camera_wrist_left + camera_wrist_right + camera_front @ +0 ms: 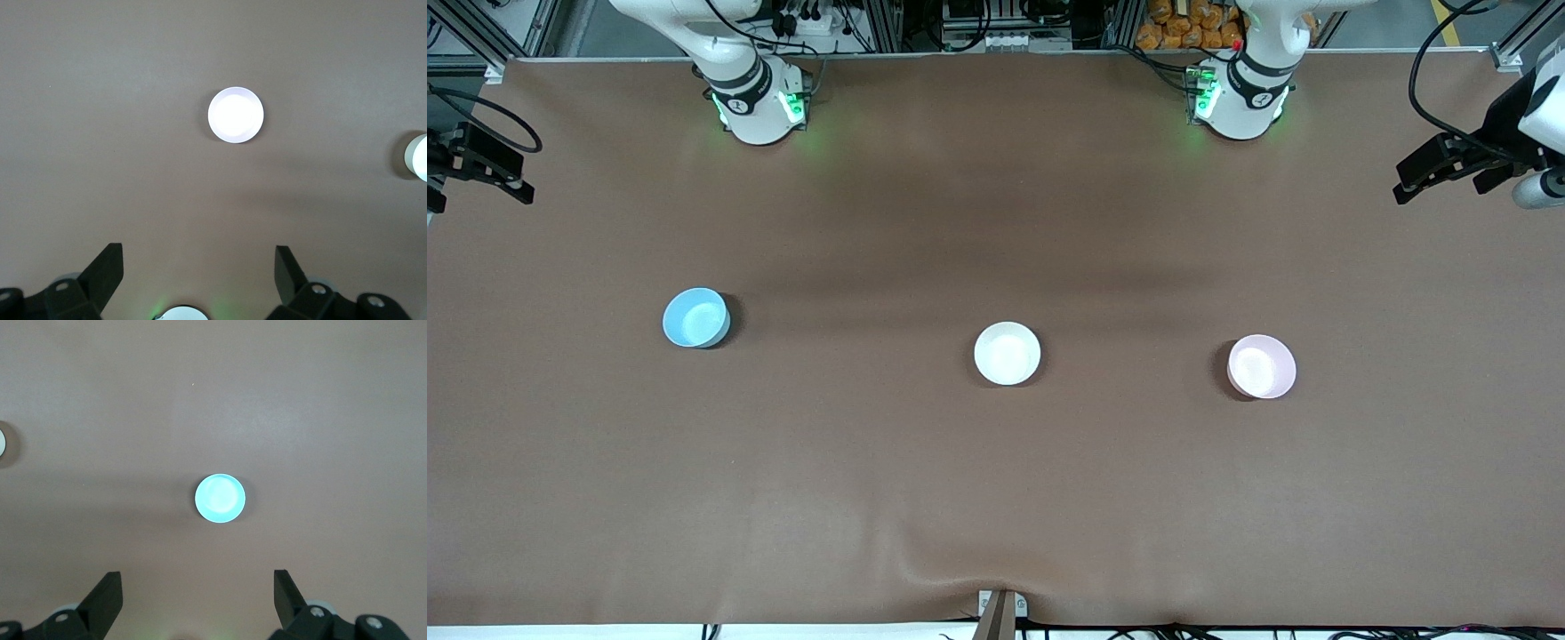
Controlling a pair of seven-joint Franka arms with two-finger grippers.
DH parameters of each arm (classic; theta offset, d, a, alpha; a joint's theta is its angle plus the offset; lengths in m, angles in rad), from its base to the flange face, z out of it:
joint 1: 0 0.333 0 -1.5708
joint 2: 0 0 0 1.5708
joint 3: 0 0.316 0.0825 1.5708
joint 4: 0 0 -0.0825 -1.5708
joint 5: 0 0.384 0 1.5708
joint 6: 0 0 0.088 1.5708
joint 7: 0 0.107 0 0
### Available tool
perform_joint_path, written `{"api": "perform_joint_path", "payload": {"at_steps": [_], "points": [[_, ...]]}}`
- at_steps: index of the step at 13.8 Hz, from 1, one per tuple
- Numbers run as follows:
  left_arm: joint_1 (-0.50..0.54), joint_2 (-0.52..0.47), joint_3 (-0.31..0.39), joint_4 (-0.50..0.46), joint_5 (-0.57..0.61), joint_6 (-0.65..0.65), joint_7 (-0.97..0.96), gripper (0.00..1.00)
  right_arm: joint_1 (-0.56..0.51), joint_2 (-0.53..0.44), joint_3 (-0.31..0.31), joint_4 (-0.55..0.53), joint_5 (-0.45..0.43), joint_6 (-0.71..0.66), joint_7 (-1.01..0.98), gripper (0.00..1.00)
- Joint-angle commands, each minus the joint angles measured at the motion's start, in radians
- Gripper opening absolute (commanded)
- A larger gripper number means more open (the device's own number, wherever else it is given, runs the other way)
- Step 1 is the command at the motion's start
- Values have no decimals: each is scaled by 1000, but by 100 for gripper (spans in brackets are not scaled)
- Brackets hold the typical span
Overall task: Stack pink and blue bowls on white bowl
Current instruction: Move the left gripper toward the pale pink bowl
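Three bowls stand apart in a row across the brown table. The white bowl (pixel 1007 353) is in the middle. The blue bowl (pixel 695 317) is toward the right arm's end. The pink bowl (pixel 1261 366) is toward the left arm's end. My left gripper (pixel 199 257) is open and empty, high over the table, with the pink bowl (pixel 235 115) and the white bowl's edge (pixel 420 157) below it. My right gripper (pixel 197 581) is open and empty, high over the table, with the blue bowl (pixel 220 498) below it. Both grippers show in the front view.
The arm bases (pixel 760 102) (pixel 1240 98) stand along the table's edge farthest from the front camera. My black grippers (pixel 1463 164) (pixel 480 160) hang over the two ends of the table. A small clamp (pixel 1000 609) sits at the edge nearest the camera.
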Motion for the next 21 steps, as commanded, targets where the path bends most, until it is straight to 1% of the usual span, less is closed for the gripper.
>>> {"api": "perform_joint_path", "payload": {"at_steps": [1,4,8,18,19,21], "points": [[11,18,-4,31,-9,-25,8,100,-25,8,13,17,19,-8,2,100],[13,21,-3,37,-8,-25,12,100,-25,8,13,17,19,-8,0,100],[21,53,2,27,-6,-25,15,100,-25,8,13,19,19,-8,0,100],[19,55,1,24,-11,-21,17,100,-25,8,13,17,19,-10,0,100],[21,59,2,19,-11,-14,17,100,-25,8,12,17,19,-10,0,100],[48,73,1,-36,-14,48,17,100,-25,8,12,19,19,-10,0,100]]}}
